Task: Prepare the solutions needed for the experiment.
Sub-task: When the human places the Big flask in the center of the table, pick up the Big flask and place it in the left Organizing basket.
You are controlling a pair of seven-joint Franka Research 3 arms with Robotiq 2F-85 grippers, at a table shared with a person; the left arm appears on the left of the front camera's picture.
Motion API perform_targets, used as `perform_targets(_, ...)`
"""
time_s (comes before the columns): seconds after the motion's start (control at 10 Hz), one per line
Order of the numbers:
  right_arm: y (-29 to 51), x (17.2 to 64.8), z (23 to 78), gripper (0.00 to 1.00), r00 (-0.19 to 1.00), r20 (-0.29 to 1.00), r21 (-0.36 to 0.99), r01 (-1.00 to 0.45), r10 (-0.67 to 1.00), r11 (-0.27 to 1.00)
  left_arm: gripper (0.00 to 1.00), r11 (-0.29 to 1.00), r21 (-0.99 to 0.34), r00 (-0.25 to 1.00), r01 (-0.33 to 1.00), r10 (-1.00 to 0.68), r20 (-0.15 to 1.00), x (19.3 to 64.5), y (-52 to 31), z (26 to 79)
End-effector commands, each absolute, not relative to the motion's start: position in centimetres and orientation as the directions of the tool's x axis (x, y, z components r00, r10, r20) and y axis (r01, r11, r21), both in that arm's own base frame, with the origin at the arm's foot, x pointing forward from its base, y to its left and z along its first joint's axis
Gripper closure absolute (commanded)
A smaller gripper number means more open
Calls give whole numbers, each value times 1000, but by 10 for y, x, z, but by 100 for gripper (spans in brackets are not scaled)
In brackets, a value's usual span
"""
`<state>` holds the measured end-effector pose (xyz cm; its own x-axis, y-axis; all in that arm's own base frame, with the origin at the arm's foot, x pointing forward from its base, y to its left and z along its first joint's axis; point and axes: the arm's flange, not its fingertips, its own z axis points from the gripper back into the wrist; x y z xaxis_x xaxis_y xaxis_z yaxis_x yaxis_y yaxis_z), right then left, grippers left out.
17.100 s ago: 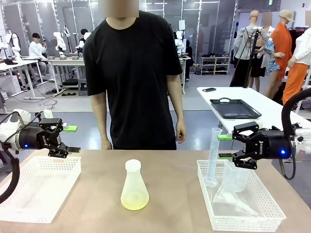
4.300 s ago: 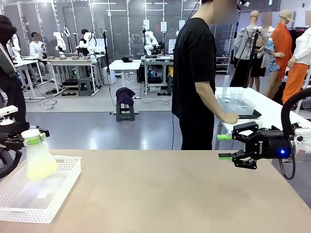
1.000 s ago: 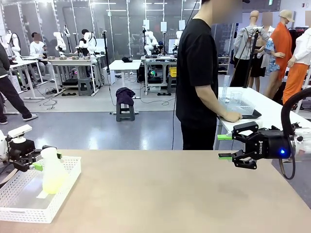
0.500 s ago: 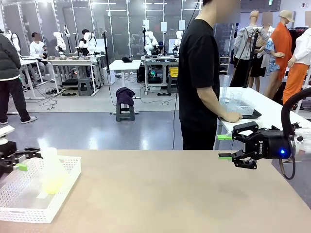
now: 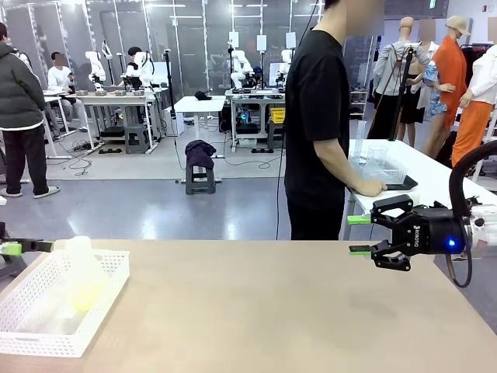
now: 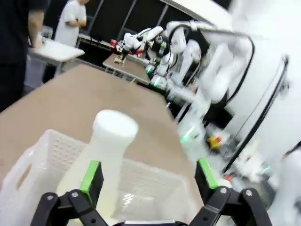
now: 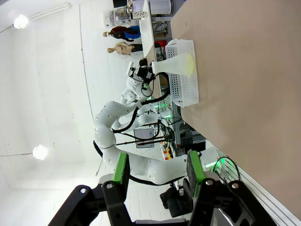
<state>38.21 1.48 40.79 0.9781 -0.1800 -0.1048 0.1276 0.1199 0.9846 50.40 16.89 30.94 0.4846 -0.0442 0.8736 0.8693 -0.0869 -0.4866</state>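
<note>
A frosted conical flask [image 5: 81, 270] with a white cap stands in the white basket [image 5: 46, 342] at the table's left end. The solutions [image 5: 87, 294] show as a little pale yellow liquid at the flask's bottom. My left gripper [image 5: 11, 257] is open at the picture's left edge, just left of the flask and apart from it. In the left wrist view the flask [image 6: 109, 153] stands ahead, close to the left finger of my open left gripper [image 6: 149, 175]. My right gripper [image 5: 359, 235] hovers over the table's right side, jaws apart around nothing. The right wrist view shows its gripper [image 7: 157, 168] and, far off, the flask [image 7: 181, 63].
The brown tabletop [image 5: 256, 311] stretches between the basket and my right gripper. A person in black [image 5: 318, 132] stands beyond the far edge, turned to a side table with a dark tray [image 5: 388, 180] that holds a basket of labware.
My left gripper has drawn back to the left, away from the flask, which stays standing in the basket. The right arm has not moved.
</note>
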Motion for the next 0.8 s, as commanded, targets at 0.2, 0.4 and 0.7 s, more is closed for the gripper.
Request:
perform_targets(0.2, 15, 382, 409, 37, 978, -101, 986, 123, -184, 114, 0, -82, -837, 839, 541, -14, 544, 484, 158, 351)
perform_targets(0.4, 15, 382, 409, 37, 978, -101, 986, 123, -184, 114, 0, -90, -884, 885, 458, -45, 463, 481, 160, 363)
perform_targets(0.7, 15, 382, 409, 37, 978, -101, 986, 123, -184, 114, 0, -100, -963, 962, 251, -81, 259, 478, 175, 361)
